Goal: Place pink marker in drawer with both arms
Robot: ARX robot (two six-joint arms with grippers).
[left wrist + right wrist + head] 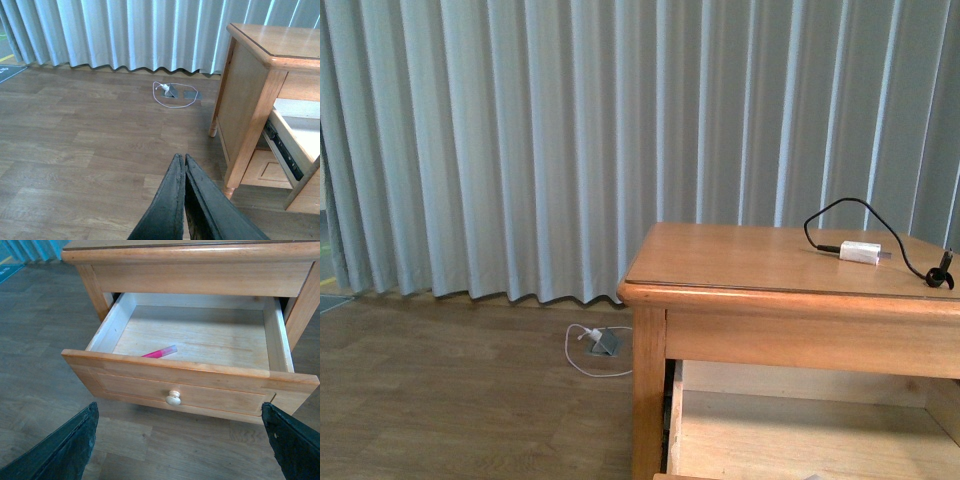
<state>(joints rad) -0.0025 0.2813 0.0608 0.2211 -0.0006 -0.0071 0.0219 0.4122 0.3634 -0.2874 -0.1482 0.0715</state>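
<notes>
Front view: white charger lies on nightstand above the open drawer.

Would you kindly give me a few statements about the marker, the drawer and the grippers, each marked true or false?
1. The pink marker lies inside the open drawer. True.
2. The right gripper is clamped on the marker. False: it is open and empty, in front of the drawer.
3. The left gripper has its fingers shut together over the floor. True.
4. The white charger sits in the drawer. False: it lies on the nightstand top.
</notes>
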